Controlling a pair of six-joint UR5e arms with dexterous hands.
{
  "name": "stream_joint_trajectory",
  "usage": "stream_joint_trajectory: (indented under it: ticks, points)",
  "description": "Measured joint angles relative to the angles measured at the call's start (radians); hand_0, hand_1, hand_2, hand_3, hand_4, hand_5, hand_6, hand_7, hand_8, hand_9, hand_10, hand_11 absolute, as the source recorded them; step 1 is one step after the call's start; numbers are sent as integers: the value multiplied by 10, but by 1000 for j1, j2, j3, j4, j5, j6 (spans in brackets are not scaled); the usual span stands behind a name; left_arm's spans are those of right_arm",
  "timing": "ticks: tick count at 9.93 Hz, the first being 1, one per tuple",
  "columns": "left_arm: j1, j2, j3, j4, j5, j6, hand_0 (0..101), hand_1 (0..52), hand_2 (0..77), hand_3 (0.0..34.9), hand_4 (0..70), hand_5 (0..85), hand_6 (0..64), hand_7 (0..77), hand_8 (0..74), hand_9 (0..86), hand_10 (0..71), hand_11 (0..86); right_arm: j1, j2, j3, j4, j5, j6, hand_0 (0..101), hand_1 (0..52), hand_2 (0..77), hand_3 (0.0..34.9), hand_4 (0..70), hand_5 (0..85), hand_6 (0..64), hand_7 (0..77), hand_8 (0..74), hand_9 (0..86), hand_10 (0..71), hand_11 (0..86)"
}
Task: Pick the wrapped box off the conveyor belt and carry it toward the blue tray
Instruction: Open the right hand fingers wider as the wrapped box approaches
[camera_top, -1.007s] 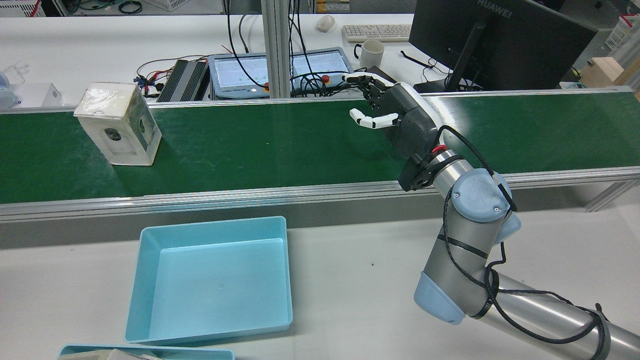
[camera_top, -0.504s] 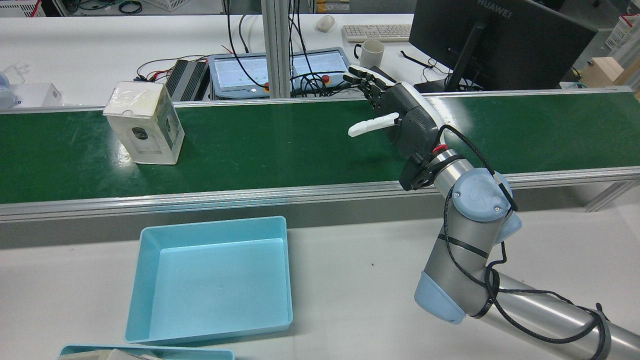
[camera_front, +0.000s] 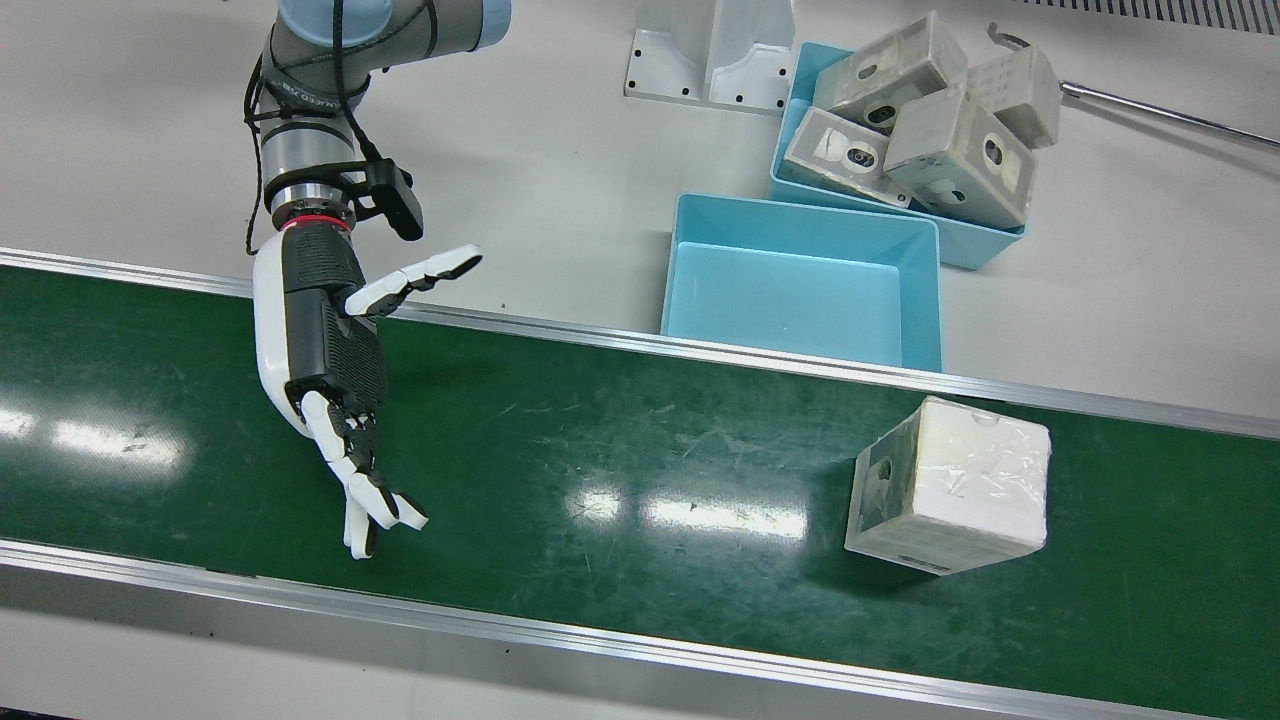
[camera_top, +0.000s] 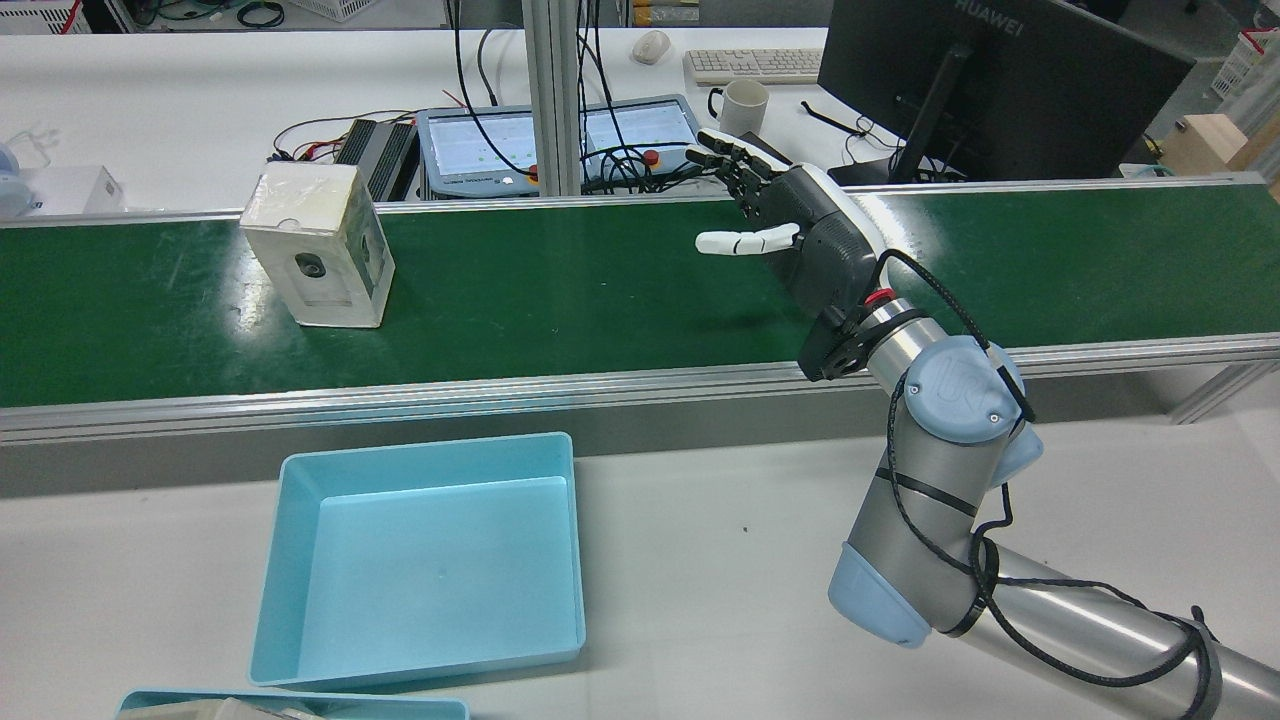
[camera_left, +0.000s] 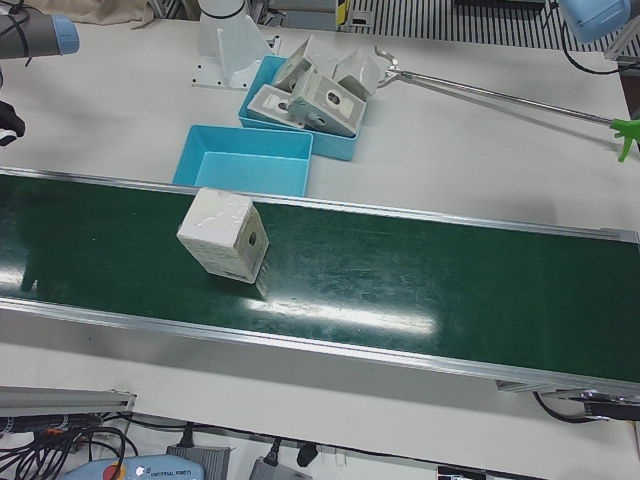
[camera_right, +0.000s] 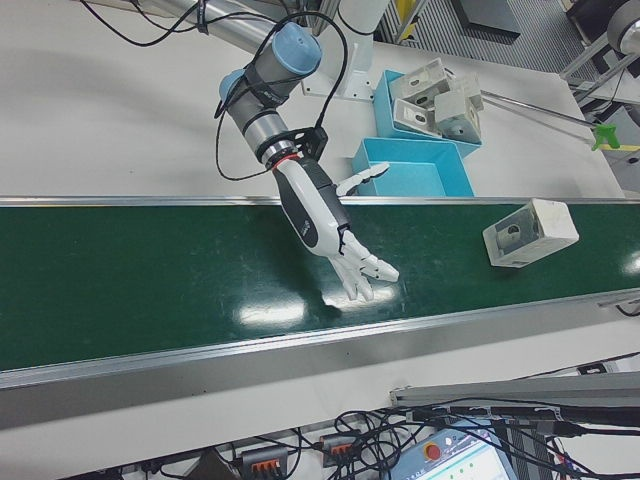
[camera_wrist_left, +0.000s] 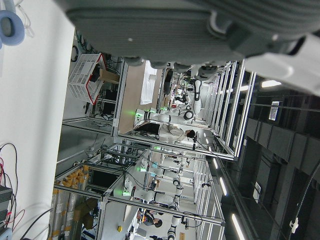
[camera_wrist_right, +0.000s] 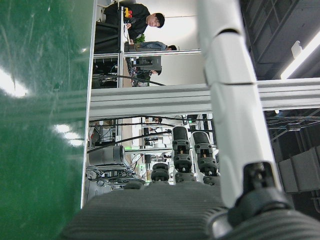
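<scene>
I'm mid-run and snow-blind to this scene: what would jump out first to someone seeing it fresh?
First, the right hand hanging open over the green conveyor belt, fingers spread and holding nothing. Next, the wrapped box standing alone on the belt, well apart from that hand and level with the empty blue tray beside the belt. Behind that tray, a second blue tray is heaped with similar wrapped boxes.

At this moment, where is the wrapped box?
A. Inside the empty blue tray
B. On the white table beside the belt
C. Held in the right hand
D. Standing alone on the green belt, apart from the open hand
D: the wrapped box stands by itself on the conveyor belt, with bare green belt between it and the right hand, whose fingers are spread and hold nothing.
</scene>
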Motion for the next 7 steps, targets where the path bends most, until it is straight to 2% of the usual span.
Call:
stream_joint_trajectory:
  ticks: [1, 2, 3, 4, 5, 6, 7]
  points:
    - [0, 0, 0, 0, 0, 0, 0, 0, 11, 0, 0, 11, 5, 5, 5, 5, 5, 5, 0, 0, 0, 0, 0, 0, 453, 38, 22, 1, 125, 153, 82, 196, 60, 54, 0, 11]
    - [0, 0, 0, 0, 0, 0, 0, 0, 11, 0, 0, 11, 5, 5, 5, 5, 5, 5, -1, 0, -1, 0, 0, -1, 453, 38, 22, 1, 125, 153, 82, 196, 60, 54, 0, 11]
    - [0, 0, 0, 0, 0, 0, 0, 0, 11, 0, 0, 11, 5, 5, 5, 5, 5, 5, -1, 0, -1, 0, 0, -1, 489, 164, 33, 0, 125, 136, 82, 196, 55, 60, 0, 11]
    - [0, 0, 0, 0, 0, 0, 0, 0, 11, 0, 0, 11, 5, 5, 5, 5, 5, 5, -1, 0, -1, 0, 0, 0, 489, 164, 33, 0, 125, 136, 82, 196, 55, 60, 0, 11]
    - [0, 0, 0, 0, 0, 0, 0, 0, 11, 0, 0, 5, 5, 5, 5, 5, 0, 5, -1, 0, -1, 0, 0, 0, 463, 71, 164, 0, 109, 109, 55, 180, 55, 38, 0, 11]
    - [0, 0, 0, 0, 0, 0, 0, 0, 11, 0, 0, 11, 5, 5, 5, 5, 0, 5, -1, 0, -1, 0, 0, 0, 446, 44, 44, 0, 109, 104, 71, 180, 55, 38, 0, 11]
    - [0, 0, 0, 0, 0, 0, 0, 0, 11, 0, 0, 11, 5, 5, 5, 5, 0, 5, 0, 0, -1, 0, 0, 0, 446, 44, 44, 0, 109, 104, 71, 180, 55, 38, 0, 11]
